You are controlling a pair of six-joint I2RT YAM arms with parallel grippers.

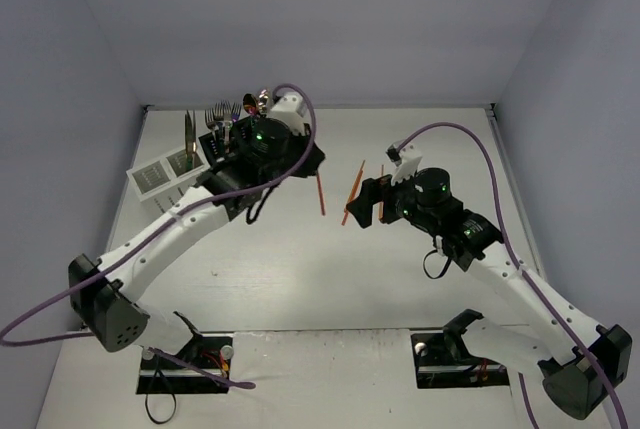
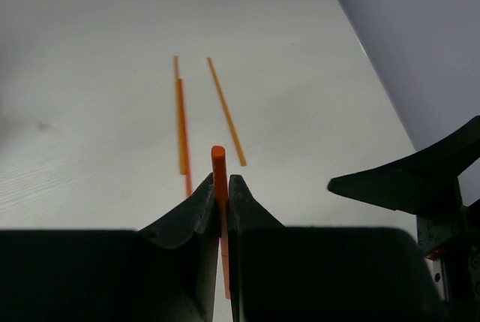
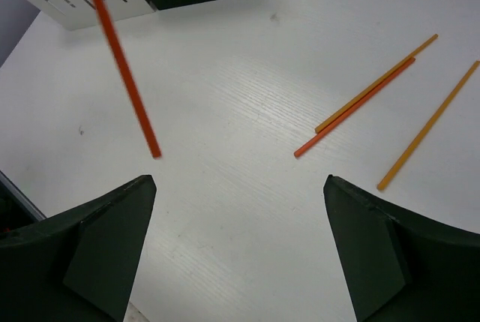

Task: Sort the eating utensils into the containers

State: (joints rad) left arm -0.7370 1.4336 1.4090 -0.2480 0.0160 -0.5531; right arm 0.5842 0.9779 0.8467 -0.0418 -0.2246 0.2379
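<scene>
My left gripper is shut on an orange stick, which hangs in the air from the left gripper over the table's middle. The same stick shows at the upper left of the right wrist view. My right gripper stands wide open and empty; the right gripper hovers beside three orange sticks lying loose on the table. The black container holds forks and spoons. The white container next to it holds a knife.
Both containers stand at the back left, near the left wall. The loose sticks lie mid-table between the two grippers. Two arm bases sit at the near edge.
</scene>
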